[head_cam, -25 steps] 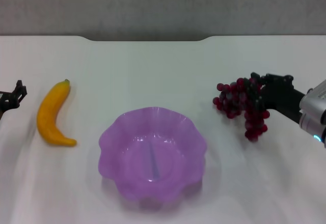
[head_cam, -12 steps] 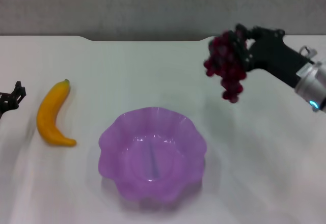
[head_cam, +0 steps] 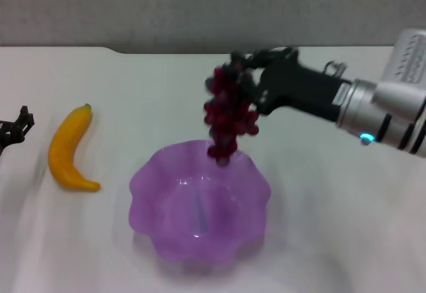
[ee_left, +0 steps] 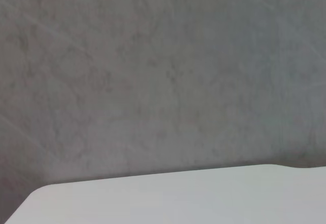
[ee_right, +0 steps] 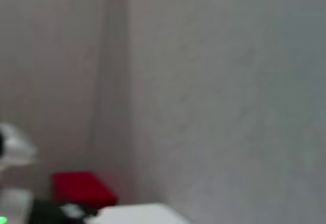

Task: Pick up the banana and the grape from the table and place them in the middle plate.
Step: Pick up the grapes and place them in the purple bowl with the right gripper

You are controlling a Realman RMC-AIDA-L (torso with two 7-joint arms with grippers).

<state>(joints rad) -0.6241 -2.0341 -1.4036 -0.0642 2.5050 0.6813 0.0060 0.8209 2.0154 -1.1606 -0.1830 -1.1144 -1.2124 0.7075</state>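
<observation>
The right pincer (head_cam: 247,73) is up in the air, pinching the top of the grapes (head_cam: 227,113), and the bunch dangles over the far rim of the purple plate (head_cam: 160,193) in the middle of the white desk (head_cam: 333,226). The banana (head_cam: 68,150) lies on the desk, left of the plate. The left pincer (head_cam: 14,128) sits at the far left edge; it is spread wide.
</observation>
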